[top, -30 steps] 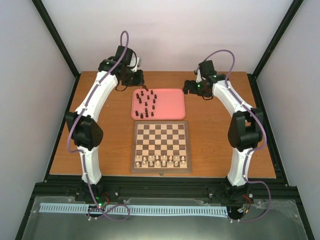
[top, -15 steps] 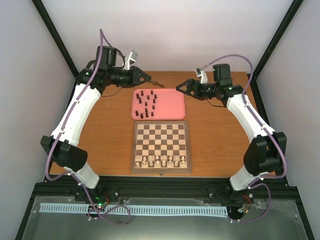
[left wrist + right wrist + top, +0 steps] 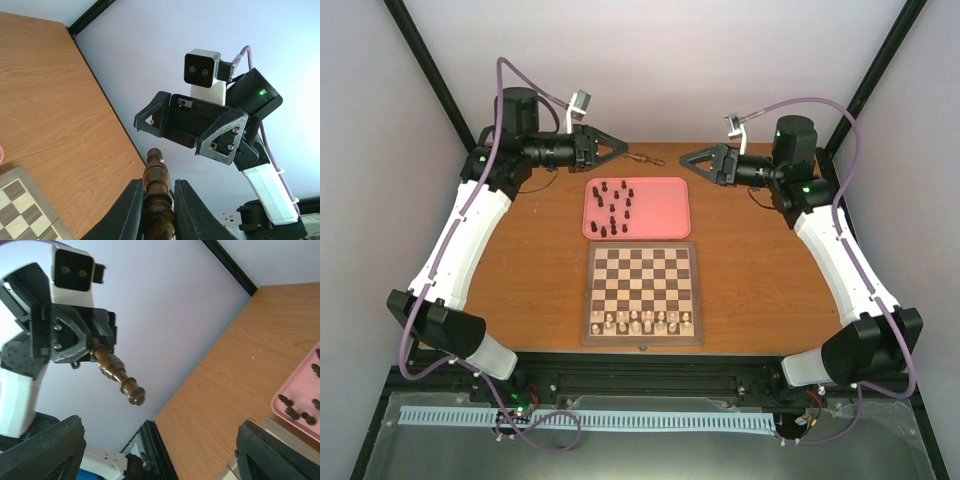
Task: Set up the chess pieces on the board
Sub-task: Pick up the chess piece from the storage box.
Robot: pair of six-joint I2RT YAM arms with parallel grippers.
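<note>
Pale lilac walls [image 3: 670, 60], black corner posts [image 3: 437, 85], wooden table [image 3: 760, 280]

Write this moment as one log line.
left pincer: shut on dark piece, aloft | right pincer: open, facing it, apart | other dark pieces: on pink tray | board: cream pieces, near rows
</note>
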